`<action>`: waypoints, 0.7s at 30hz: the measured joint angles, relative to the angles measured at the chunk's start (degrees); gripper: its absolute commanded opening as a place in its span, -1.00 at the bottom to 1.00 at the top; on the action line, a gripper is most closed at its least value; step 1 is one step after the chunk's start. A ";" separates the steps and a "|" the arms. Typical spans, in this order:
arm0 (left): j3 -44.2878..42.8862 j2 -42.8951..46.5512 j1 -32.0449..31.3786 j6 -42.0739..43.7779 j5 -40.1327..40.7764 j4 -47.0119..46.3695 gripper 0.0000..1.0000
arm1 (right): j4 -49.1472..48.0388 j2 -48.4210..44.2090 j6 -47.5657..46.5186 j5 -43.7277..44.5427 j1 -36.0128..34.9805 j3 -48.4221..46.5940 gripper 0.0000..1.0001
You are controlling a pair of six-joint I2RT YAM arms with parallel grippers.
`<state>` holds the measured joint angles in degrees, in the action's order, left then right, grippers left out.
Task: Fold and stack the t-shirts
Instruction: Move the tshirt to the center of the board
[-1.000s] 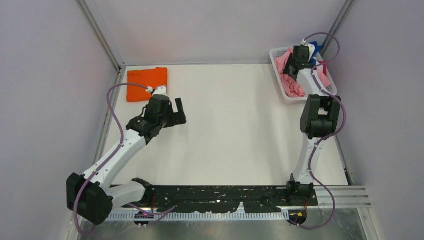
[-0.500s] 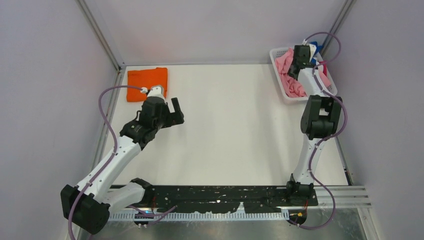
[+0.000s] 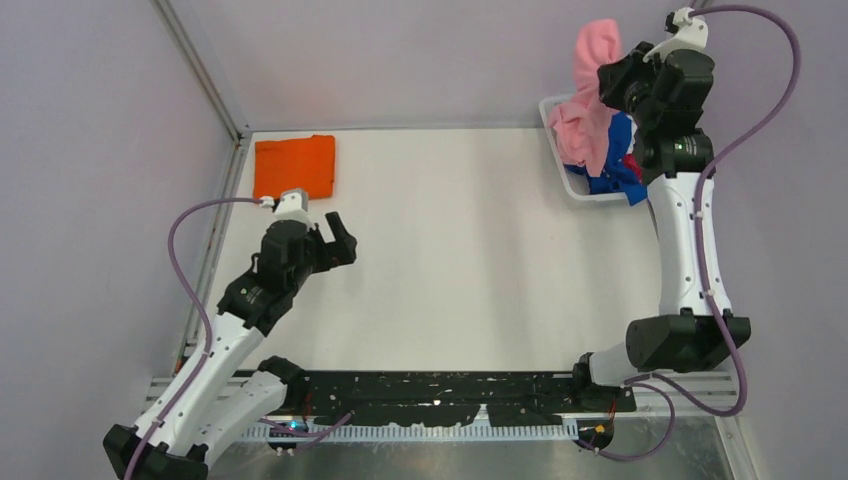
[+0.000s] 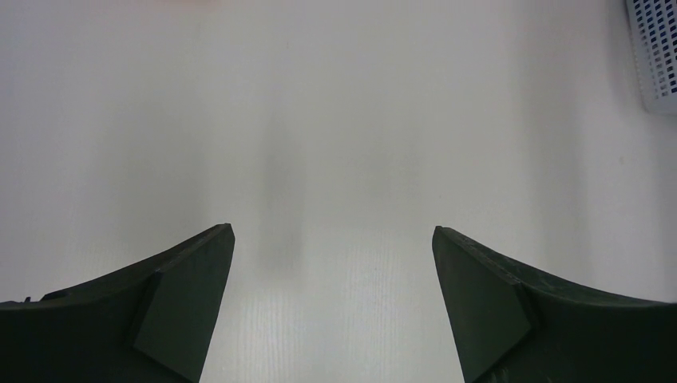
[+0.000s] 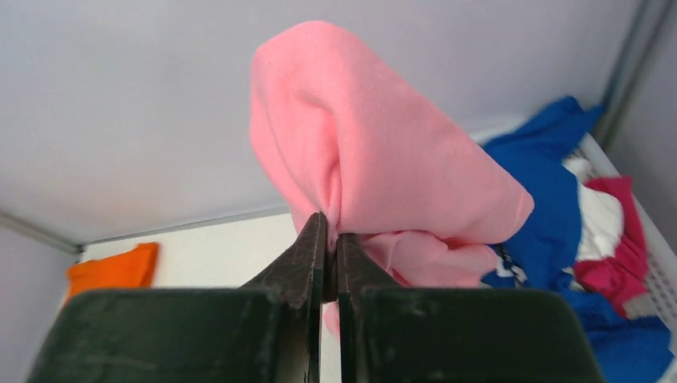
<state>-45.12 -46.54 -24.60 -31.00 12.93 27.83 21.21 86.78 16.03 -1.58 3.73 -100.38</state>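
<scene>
My right gripper [image 3: 612,72] [image 5: 331,227] is shut on a light pink t-shirt [image 3: 590,100] [image 5: 375,159] and holds it high above the white basket [image 3: 560,160] at the back right. The pink cloth hangs bunched from the fingers. Left in the basket are a royal blue t-shirt [image 3: 612,165] [image 5: 551,199], a magenta one [image 5: 619,239] and a white one [image 5: 595,219]. A folded orange t-shirt [image 3: 294,166] [image 5: 112,270] lies flat at the back left of the table. My left gripper [image 3: 330,240] [image 4: 331,271] hovers open over bare table in front of the orange one.
The basket's slatted corner [image 4: 659,48] shows at the top right of the left wrist view. Metal frame posts and grey walls close in the table on the left, back and right. A black rail with the arm bases [image 3: 440,395] runs along the near edge.
My right gripper closed on the pink t-shirt in the basket and has risen sharply, pulling it up and uncovering the blue one. The left arm has barely moved, still open.
</scene>
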 measured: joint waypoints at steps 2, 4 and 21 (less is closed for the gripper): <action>0.70 1.75 0.04 -0.02 0.44 0.07 0.99 | -1.05 -3.61 0.72 -4.31 -1.14 -0.07 -0.90; 1.44 3.10 0.07 -0.02 0.83 0.11 0.99 | -1.25 -5.70 0.92 -7.61 -2.82 -0.48 -0.89; 4.24 11.74 0.15 -1.66 7.37 5.88 0.99 | -2.78 -10.16 3.23 -23.28 -28.63 -0.11 -0.90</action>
<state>-40.88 -34.81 -24.45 -32.67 20.29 33.71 18.44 76.62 19.27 -24.86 -24.91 -100.49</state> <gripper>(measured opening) 0.995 0.091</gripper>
